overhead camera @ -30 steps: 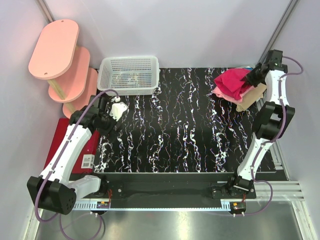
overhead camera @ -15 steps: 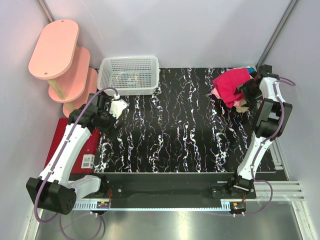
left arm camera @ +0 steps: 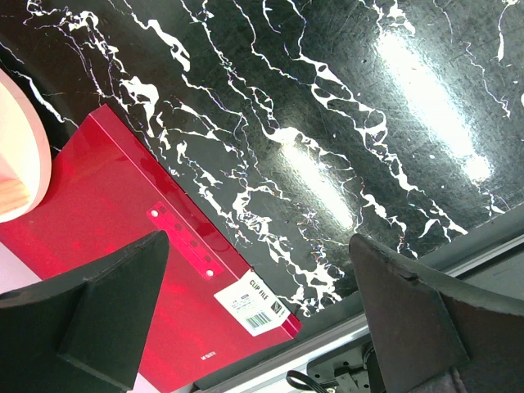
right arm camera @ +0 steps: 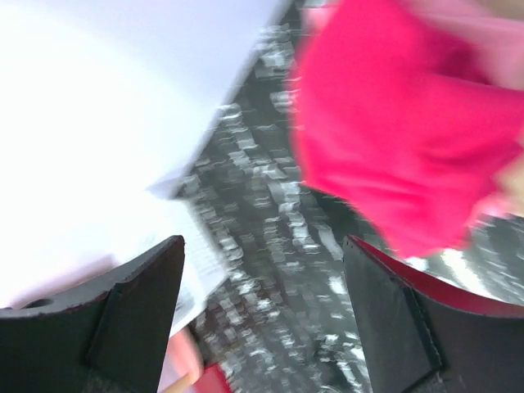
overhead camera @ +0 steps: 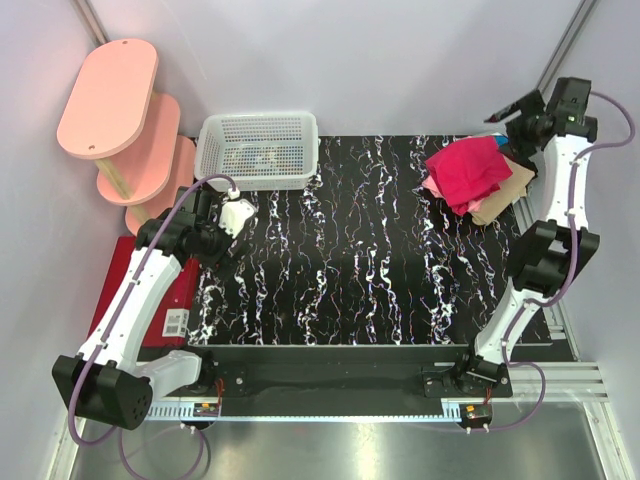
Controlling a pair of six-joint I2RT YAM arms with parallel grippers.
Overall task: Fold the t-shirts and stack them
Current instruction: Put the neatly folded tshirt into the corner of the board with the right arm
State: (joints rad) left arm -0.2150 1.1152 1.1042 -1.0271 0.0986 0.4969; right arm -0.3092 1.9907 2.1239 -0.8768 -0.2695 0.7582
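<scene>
At far right, soft magenta t-shirt [overhead camera: 468, 172] rumpled atop folded shirts [overhead camera: 503, 192].
Left gripper [left arm camera: 254, 246] and right gripper [right arm camera: 262, 246] both gape, empty; table [overhead camera: 350, 250] glossy, marbled.

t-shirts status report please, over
Left gripper open, empty, near basket. Right gripper open, empty, by the pile. Magenta t-shirt on top of pile. Nothing blocking it.

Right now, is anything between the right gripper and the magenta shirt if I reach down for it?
Nothing visible. The right gripper hangs open just beyond the far edge of the magenta shirt, which lies on top of the pink shirt and the tan shirt with nothing covering it.
</scene>
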